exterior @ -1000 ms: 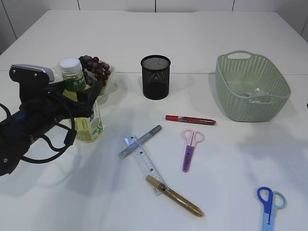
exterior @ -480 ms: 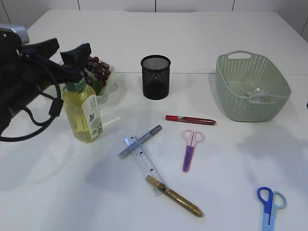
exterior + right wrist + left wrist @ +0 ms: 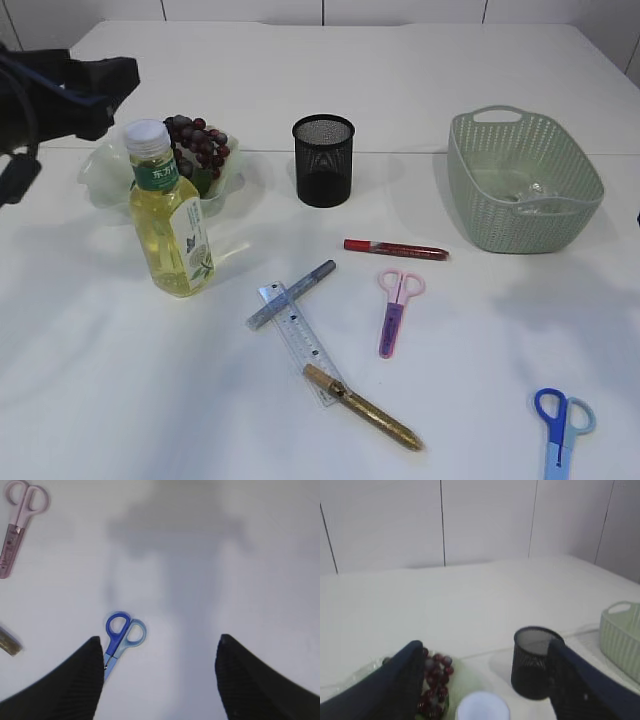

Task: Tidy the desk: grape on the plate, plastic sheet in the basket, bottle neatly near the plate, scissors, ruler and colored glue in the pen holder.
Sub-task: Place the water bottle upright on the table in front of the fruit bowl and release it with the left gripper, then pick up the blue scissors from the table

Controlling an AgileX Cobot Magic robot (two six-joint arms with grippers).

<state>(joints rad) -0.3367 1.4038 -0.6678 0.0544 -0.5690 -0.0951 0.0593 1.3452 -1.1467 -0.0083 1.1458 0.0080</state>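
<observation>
The bottle (image 3: 172, 228) of yellow liquid stands upright beside the pale green plate (image 3: 100, 172), which holds the red grape bunch (image 3: 198, 141). My left gripper (image 3: 103, 82) hangs open above and left of the bottle's white cap (image 3: 482, 707), holding nothing. The black mesh pen holder (image 3: 323, 160) stands mid-table. A ruler (image 3: 298, 342), silver glue pen (image 3: 292, 294), gold glue pen (image 3: 362, 407), red glue pen (image 3: 395, 249) and pink scissors (image 3: 394, 310) lie in front. My right gripper (image 3: 157, 642) hovers open over the table, just right of the blue scissors (image 3: 120, 637). A clear plastic sheet (image 3: 530, 195) lies in the basket (image 3: 480, 200).
The green basket stands at the right rear, the pen holder (image 3: 532, 662) between it and the plate. Blue scissors (image 3: 560, 425) lie near the front right corner. A seam crosses the table behind the plate.
My left gripper has let go of the bottle, risen and drawn back to the upper left. The bottle stands alone by the plate. The right side has not changed.
</observation>
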